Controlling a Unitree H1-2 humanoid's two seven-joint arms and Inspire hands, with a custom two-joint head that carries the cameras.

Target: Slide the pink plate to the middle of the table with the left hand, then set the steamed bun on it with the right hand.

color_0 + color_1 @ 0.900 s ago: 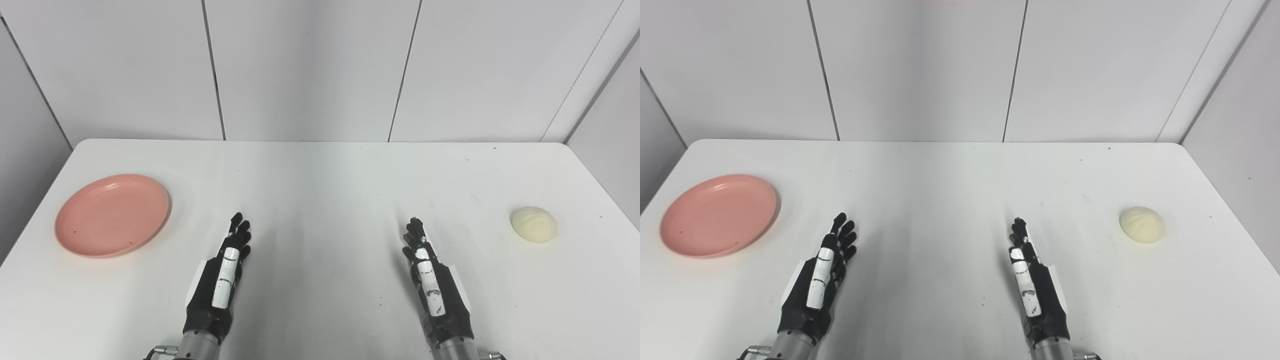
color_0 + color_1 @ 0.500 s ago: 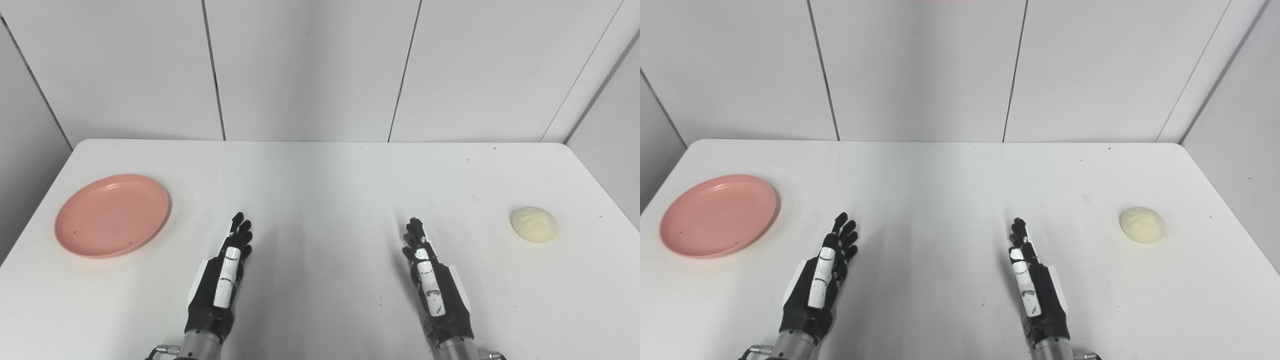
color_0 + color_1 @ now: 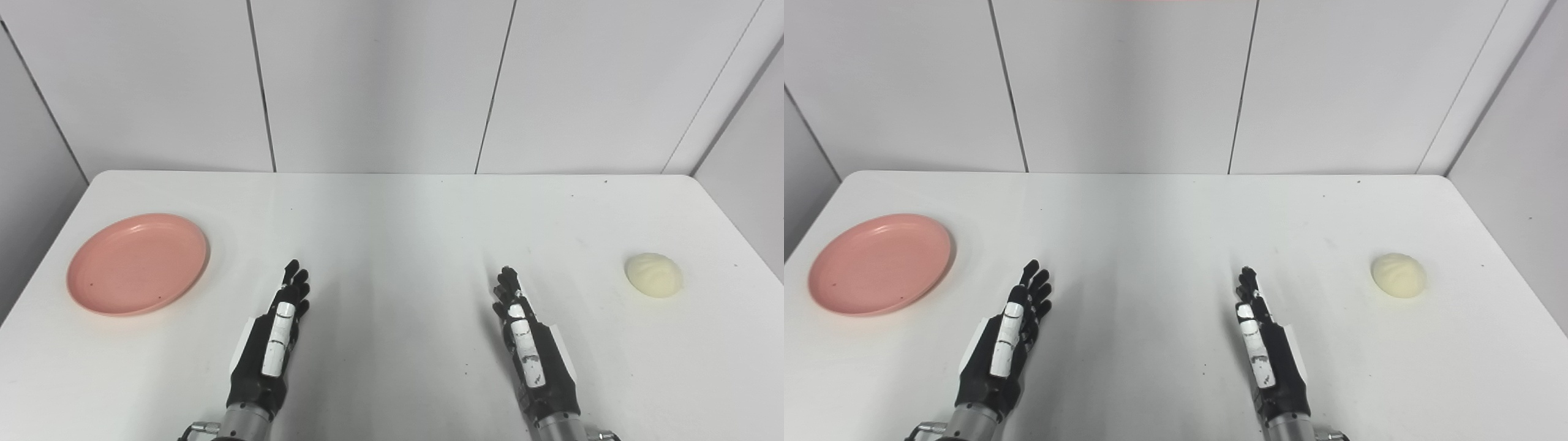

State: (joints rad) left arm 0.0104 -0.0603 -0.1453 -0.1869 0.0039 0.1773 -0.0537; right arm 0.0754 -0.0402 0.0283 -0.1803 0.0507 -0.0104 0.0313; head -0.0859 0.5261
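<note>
A round pink plate [image 3: 138, 263] lies empty near the table's left edge. A pale cream steamed bun [image 3: 653, 275] sits far over on the right side. My left hand [image 3: 274, 339] rests open near the front edge, fingers stretched forward, well to the right of the plate and holding nothing. My right hand [image 3: 528, 343] is open too, fingers straight, some way left of the bun and apart from it.
The white table [image 3: 392, 220] has rounded far corners and ends against grey wall panels. A wide stretch of bare tabletop lies between my two hands.
</note>
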